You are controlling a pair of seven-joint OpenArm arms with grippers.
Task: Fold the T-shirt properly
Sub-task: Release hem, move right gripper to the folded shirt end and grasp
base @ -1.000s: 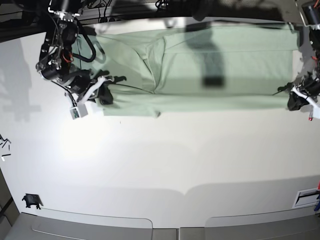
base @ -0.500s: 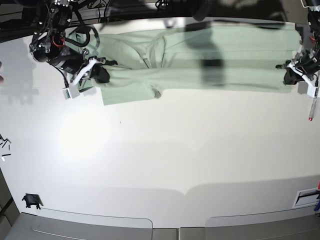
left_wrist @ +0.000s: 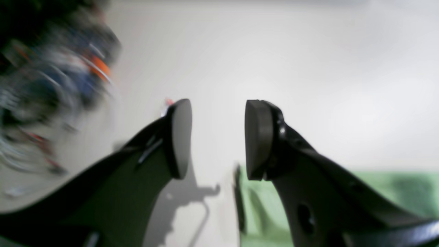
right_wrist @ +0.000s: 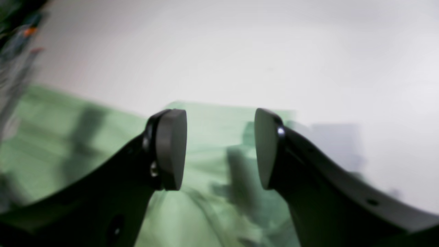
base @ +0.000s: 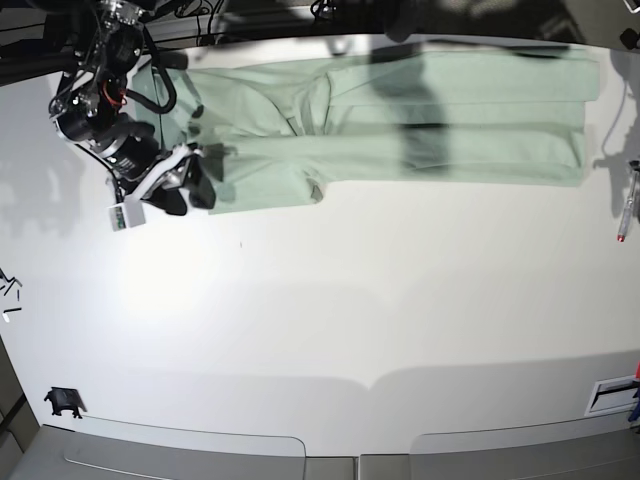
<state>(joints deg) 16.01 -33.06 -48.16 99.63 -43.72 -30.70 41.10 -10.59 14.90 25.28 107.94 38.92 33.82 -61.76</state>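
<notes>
While my left gripper (left_wrist: 217, 137) hangs open with nothing between its pads, the T-shirt (left_wrist: 377, 192) shows only as a green edge low in its view; a regrasp could miss the hem. My right gripper (right_wrist: 221, 149) gapes empty above the cloth, risking dragging it. From the base, the T-shirt (base: 400, 130) lies along the table's (base: 350, 330) far edge, unevenly folded.

The wide white table (base: 330, 320) lies bare below the T-shirt (base: 400, 120), with a pen (base: 626, 205) at its right edge.
</notes>
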